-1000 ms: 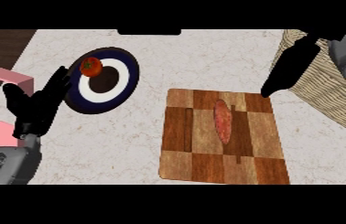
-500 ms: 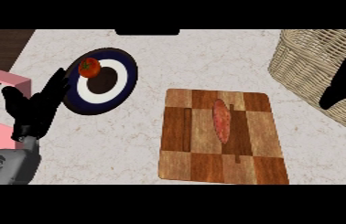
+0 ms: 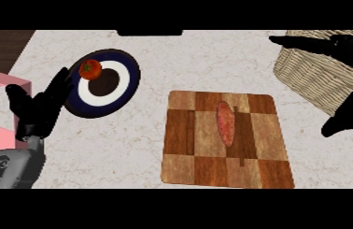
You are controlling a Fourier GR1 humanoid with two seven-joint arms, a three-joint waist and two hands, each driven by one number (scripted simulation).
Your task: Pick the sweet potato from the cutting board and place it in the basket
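Observation:
The reddish sweet potato (image 3: 225, 122) lies lengthwise on the checkered wooden cutting board (image 3: 207, 162), nothing touching it. At the top right stands the woven basket (image 3: 310, 78). My right hand (image 3: 341, 122) shows at the right edge, open and spread wide. One dark finger (image 3: 307, 42) reaches across the basket's far rim, and another part hangs just right of the board. It holds nothing and is apart from the sweet potato. At the left edge my left hand (image 3: 40, 109) rests open, fingers up.
A dark blue and white plate (image 3: 127, 81) with a red tomato (image 3: 90, 68) on it sits left of the board, close to my left hand. A pink block (image 3: 7, 111) is at the far left edge. A dark object (image 3: 150, 32) sits at the counter's back edge.
My right hand swung from the basket's left side out to the right edge, and now spreads over the basket's rim and beside the board. The sweet potato and left hand have not moved.

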